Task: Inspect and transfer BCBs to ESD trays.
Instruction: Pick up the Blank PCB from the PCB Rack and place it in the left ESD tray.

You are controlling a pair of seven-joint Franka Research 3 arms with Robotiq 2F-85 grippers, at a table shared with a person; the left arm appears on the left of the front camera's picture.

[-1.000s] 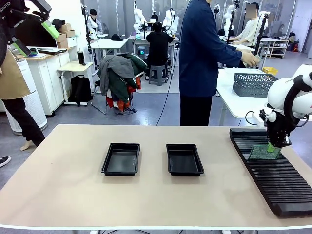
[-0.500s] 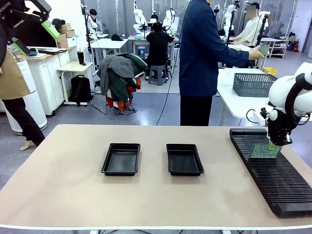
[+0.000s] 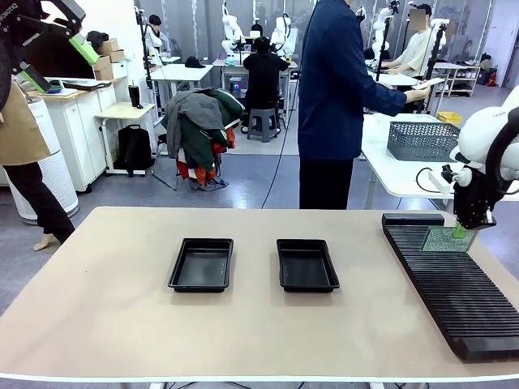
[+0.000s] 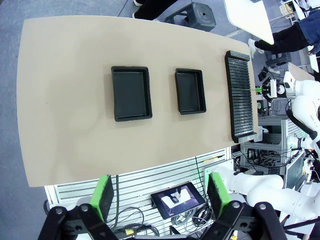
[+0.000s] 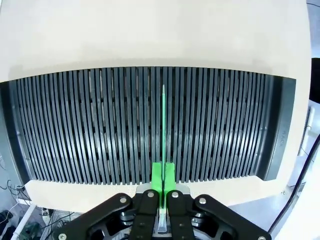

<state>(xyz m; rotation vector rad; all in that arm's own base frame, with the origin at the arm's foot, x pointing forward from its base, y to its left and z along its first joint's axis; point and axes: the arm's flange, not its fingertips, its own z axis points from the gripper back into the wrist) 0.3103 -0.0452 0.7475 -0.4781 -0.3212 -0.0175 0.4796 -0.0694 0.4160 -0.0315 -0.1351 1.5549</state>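
Observation:
My right gripper (image 3: 469, 224) is shut on the top edge of a green BCB (image 3: 448, 239), which it holds upright over the far end of the black slotted rack (image 3: 454, 284). In the right wrist view the BCB (image 5: 163, 125) shows edge-on as a thin green line between the shut fingers of my right gripper (image 5: 163, 186), above the rack's slots (image 5: 90, 125). Two black ESD trays (image 3: 201, 264) (image 3: 307, 264) lie side by side mid-table, both with nothing in them. My left gripper (image 4: 160, 197) is open and high above the table, looking down on the trays (image 4: 131, 93) (image 4: 190, 91).
A person in dark blue (image 3: 332, 97) stands at the far edge, turned toward a side table, with a flat piece in the outstretched hand (image 3: 422, 91). A grey mesh basket (image 3: 422, 139) sits on that table. Bare tabletop (image 3: 105, 324) lies around the trays.
My right gripper has risen and drawn back toward the rack's far end, lifting the BCB higher out of the slots. The person's hand has shifted over the side table. My left arm has stayed still.

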